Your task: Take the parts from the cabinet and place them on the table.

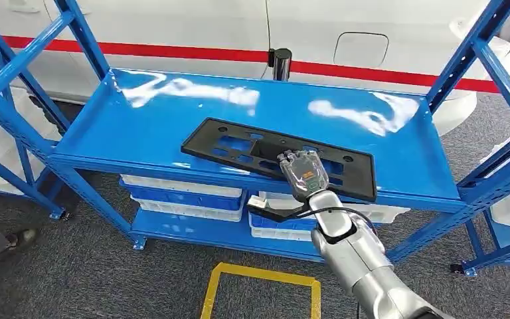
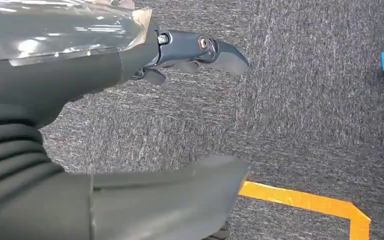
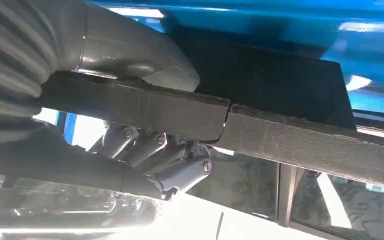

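Your right robot hand (image 1: 303,173) is gripping the near edge of the black part (image 1: 252,149), thumb beneath and fingers (image 3: 150,150) above, part lying on the blue shelf (image 1: 139,126), your left robot hand (image 2: 145,125) hanging open over grey carpet (image 2: 310,115).

Black part (image 1: 239,143), glossy blue shelf (image 1: 139,113)
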`<action>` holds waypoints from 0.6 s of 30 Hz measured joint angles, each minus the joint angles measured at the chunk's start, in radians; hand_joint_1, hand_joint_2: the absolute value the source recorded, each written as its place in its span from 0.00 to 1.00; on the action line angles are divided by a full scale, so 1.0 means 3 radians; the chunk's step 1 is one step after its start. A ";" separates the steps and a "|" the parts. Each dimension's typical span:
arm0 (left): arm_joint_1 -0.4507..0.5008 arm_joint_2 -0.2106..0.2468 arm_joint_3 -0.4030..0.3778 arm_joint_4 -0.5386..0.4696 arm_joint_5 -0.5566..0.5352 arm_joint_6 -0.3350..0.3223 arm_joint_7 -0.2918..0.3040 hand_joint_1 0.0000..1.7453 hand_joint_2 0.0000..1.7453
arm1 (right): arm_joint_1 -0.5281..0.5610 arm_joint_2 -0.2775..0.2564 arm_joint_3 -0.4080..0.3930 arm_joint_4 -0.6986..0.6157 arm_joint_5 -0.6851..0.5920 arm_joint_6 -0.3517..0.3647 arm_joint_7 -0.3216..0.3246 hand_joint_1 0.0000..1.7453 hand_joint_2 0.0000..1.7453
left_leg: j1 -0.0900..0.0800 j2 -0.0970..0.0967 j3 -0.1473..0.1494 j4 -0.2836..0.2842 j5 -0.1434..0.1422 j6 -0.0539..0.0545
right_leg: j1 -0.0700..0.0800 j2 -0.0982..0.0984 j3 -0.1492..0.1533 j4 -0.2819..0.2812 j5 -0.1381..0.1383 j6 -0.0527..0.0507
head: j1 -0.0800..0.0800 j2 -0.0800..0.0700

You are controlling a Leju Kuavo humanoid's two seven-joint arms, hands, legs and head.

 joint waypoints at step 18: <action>-0.0001 0.0005 0.0059 0.0000 0.0008 0.0020 0.0398 0.00 1.00 | 0.0129 -0.0107 -0.0067 -0.0524 -0.0692 0.0097 -0.0487 1.00 1.00 | 0.0000 0.0000 -0.0002 0.0000 0.0000 0.0000 | -0.0001 0.0000 -0.0004 0.0000 0.0000 0.0000 | 0.0000 0.0000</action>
